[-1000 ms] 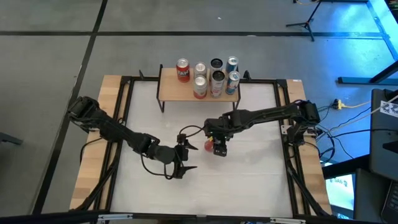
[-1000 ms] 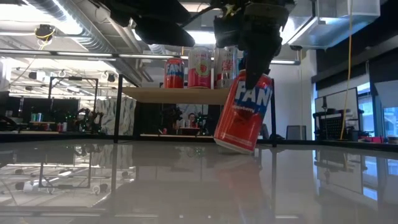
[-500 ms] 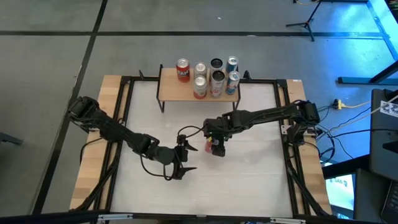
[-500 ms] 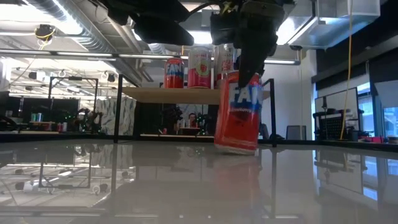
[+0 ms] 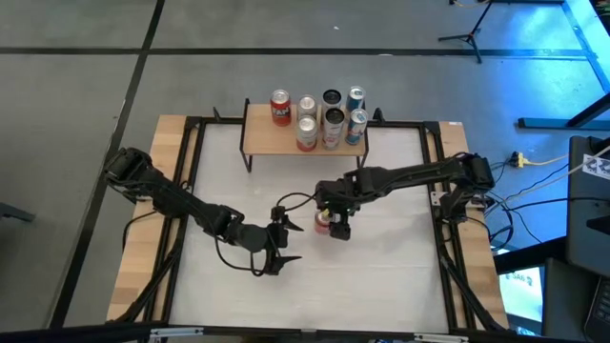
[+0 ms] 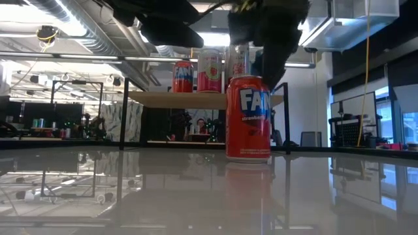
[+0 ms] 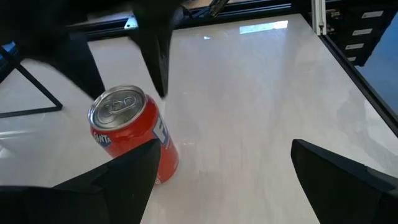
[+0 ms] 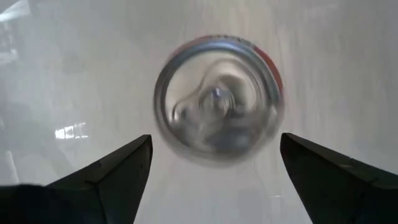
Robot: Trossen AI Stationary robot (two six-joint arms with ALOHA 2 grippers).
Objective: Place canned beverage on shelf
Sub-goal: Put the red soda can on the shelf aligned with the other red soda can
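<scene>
A red Fanta can stands upright on its base on the white table, near the middle. My right gripper hangs open just above it; in the right wrist view its fingers stand on either side of the can's silver top without touching it. My left gripper is open and empty, low over the table to the can's near left, and its wrist view shows the can ahead. The light-wood shelf stands at the table's far edge.
Several cans stand on the right part of the shelf, and a red one stands nearer its left. The shelf's left end is bare wood. Black frame rails run along the table's sides.
The red can was tilted in my right gripper with its lower edge at the table. It has been set upright and now stands on its base. My right gripper has let go of it and stands just above its top.
</scene>
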